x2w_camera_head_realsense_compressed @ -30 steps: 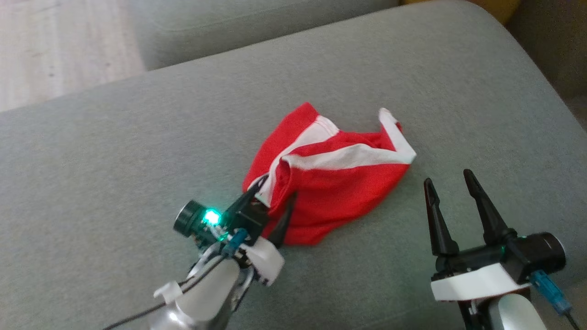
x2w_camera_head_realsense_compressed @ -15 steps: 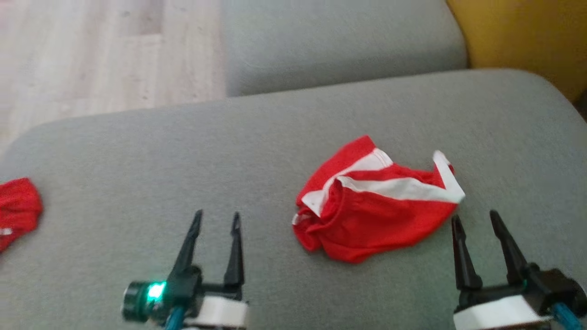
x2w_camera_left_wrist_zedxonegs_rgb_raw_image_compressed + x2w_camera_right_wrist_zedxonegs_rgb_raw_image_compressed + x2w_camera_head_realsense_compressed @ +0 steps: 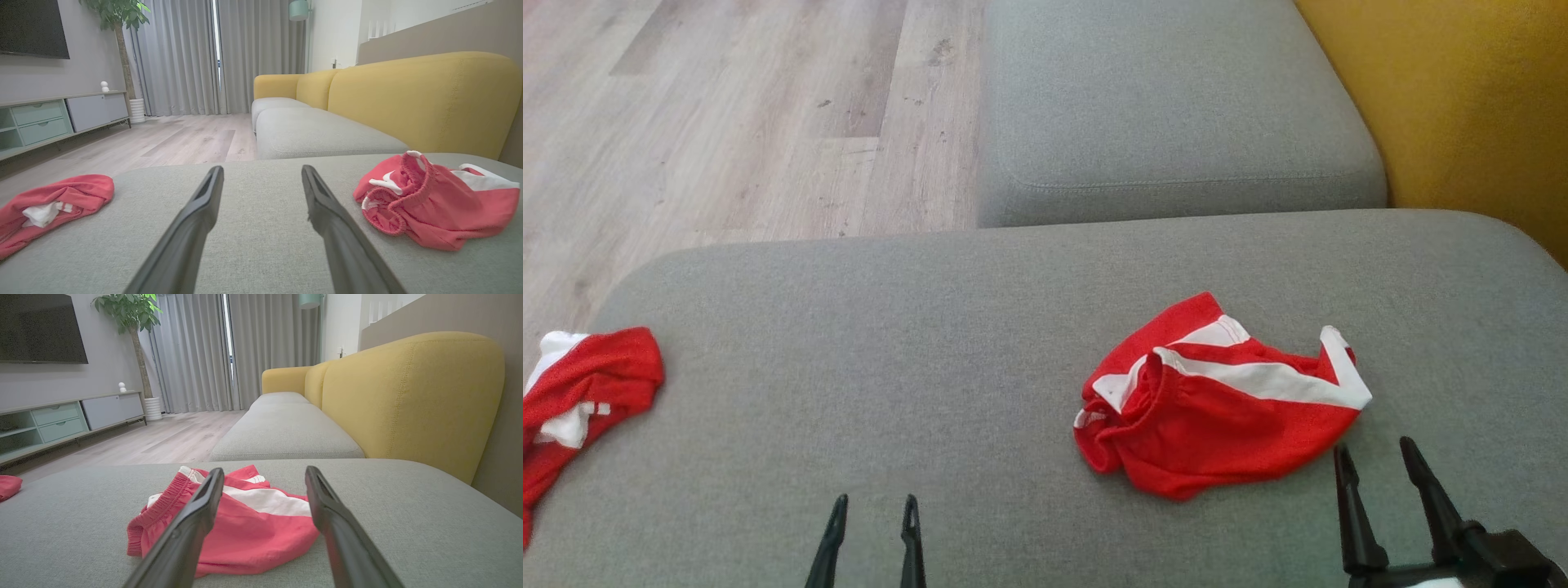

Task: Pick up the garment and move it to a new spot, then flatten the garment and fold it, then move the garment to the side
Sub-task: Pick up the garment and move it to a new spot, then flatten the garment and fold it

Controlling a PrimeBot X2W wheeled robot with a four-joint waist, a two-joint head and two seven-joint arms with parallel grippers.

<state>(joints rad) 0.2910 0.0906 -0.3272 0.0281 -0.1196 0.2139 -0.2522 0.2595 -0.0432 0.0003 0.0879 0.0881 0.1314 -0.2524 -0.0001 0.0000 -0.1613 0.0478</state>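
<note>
- The garment (image 3: 1225, 408), red shorts with white stripes, lies crumpled on the grey sofa seat (image 3: 931, 351), toward its right half.
- No hand touches the garment; it rests on the seat unsupported.
- Left hand (image 3: 874, 500): fingers spread apart with nothing between them. It sits at the near edge of the seat, pointing away from the robot.
- The garment lies ahead and to the right of the left hand, well apart from it. In the left wrist view, its elastic waistband faces that hand.
- Right hand (image 3: 1374, 445): fingers spread apart, nothing held. Its fingertips sit just beside the near right edge of the garment, with a narrow strip of grey fabric between.
- In the right wrist view, the garment lies directly ahead, reaching across the gap between the fingers and out past the left finger.
- A second red cloth (image 3: 588, 384) with white patches lies at the far left edge of the seat, well apart from both hands.
- A wood floor (image 3: 727, 122) lies beyond the seat; a yellow backrest (image 3: 1462, 106) stands at the right.
</note>
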